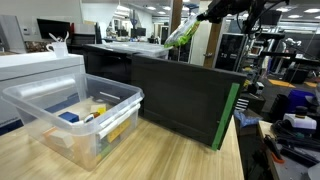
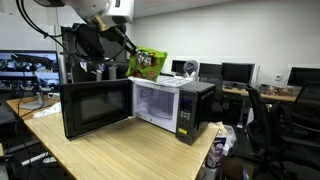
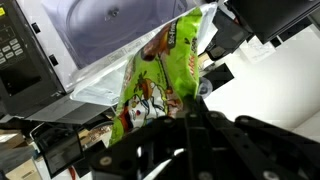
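The green snack bag (image 2: 150,63) hangs in the air, pinched at one end by the gripper (image 2: 128,48), whose jaws are clenched on the crinkled packet. In an exterior view the bag sits just above the top of the microwave (image 2: 185,108), over its rear corner, and whether its lower edge touches the casing cannot be told. In the wrist view the bag (image 3: 160,75) runs from the dark, blurred gripper (image 3: 175,118) up across the middle of the picture, printed side showing, with the microwave's pale cavity beyond it and the control panel (image 3: 20,55) at the left edge. The microwave's door (image 2: 95,107) stands swung wide open and its lit cavity shows. The oven rests on a wooden table (image 2: 130,150). In an exterior view the bag (image 1: 180,33) appears just above the dark bulk of the oven, and nearer the camera a clear plastic bin (image 1: 120,95) stands on the same table, well apart from the bag, with a few yellow and blue items inside. Monitors (image 2: 235,72) line the desks behind.
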`<state>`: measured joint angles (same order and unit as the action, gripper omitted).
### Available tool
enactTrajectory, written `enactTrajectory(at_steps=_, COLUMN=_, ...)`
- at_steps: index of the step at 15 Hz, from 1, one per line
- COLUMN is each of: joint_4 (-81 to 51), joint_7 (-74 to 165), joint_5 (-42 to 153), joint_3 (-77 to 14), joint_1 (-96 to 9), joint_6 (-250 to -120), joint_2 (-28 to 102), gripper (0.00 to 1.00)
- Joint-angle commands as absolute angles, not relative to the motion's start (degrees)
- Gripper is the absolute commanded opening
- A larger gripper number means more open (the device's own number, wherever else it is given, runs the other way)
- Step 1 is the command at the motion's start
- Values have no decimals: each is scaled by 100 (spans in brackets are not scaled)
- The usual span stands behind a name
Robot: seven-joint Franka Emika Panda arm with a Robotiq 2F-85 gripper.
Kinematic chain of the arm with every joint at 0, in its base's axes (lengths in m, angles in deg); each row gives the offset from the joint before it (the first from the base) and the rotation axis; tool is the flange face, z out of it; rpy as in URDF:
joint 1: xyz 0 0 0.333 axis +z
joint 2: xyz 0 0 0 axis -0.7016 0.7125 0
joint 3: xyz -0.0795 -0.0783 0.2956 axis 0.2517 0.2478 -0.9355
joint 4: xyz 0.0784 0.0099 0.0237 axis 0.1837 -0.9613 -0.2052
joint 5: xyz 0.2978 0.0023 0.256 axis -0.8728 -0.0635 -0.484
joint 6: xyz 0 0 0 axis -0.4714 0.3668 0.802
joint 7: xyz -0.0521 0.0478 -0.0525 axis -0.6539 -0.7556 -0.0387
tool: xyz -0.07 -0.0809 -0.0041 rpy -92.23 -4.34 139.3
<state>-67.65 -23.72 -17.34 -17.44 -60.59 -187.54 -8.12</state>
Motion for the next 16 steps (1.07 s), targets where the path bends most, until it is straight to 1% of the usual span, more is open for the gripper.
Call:
enactTrajectory(at_steps=1, joint_4=-7045, joint_7=-2478, joint_5=-1829, joint_3=-1790, joint_1=-6112, joint_6=-18887, joint_2=-984, gripper=0)
enactTrajectory(at_steps=10, joint_4=-7318, joint_7=-2475, joint_5=-1874, joint_3=-1771, joint_1=-6147, joint_6=-18930, joint_2=-1128, gripper=0)
enactTrajectory(at_steps=16, joint_4=-7492, joint_7=-2475, joint_5=-1914, joint_3=-1657, joint_1=-6266, joint_6=-18904, joint_2=-1587, gripper=0)
